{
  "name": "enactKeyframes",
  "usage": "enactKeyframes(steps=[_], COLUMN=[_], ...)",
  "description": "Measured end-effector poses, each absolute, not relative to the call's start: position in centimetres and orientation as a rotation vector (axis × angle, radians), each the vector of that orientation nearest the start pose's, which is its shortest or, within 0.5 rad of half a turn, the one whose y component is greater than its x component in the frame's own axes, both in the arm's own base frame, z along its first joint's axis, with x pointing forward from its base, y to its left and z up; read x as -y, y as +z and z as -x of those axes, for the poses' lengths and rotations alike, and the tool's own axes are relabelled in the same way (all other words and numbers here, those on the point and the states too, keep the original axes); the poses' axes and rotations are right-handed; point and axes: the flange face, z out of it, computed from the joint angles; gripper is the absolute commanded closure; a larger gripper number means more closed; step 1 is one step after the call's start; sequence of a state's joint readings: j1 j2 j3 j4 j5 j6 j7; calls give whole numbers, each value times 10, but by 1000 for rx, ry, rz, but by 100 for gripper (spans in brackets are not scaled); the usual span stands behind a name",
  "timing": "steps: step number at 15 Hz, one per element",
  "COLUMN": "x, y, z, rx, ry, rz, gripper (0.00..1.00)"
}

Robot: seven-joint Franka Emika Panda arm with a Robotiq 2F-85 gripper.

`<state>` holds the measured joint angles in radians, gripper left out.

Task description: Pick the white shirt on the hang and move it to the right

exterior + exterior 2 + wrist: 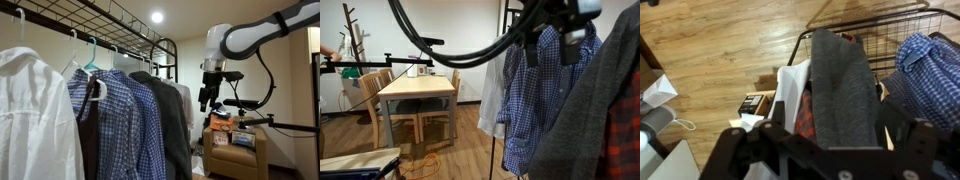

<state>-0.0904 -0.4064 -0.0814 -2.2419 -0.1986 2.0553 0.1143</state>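
Note:
A black clothes rack [120,22] holds several garments. A white shirt [186,108] hangs at its far end, beside a dark grey coat [165,115]; it also shows in an exterior view [495,95] and in the wrist view [790,88]. Another white shirt [25,115] hangs nearest the camera. My gripper [206,102] is open and empty, just off the rack's far end and beside the garments. In the wrist view its fingers [825,150] straddle the grey coat [845,85] without touching it, and the white shirt lies to its left.
Blue plaid shirts [125,120] [545,95] and a red plaid garment [805,115] hang between the white shirts. A tan armchair with boxes [232,138] stands below the arm. A wooden table with chairs [415,88] and a coat stand [355,40] are farther off.

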Motion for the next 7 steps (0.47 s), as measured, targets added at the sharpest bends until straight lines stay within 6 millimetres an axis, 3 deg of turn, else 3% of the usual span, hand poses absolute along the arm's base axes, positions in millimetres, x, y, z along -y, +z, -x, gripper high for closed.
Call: enactKeyframes(steps=[4,7], x=[68,65], y=[527,524], z=[-442,-442], rx=[-227,-210], ry=[-264,-254], rz=[3247,3249], gripper=[0,0])
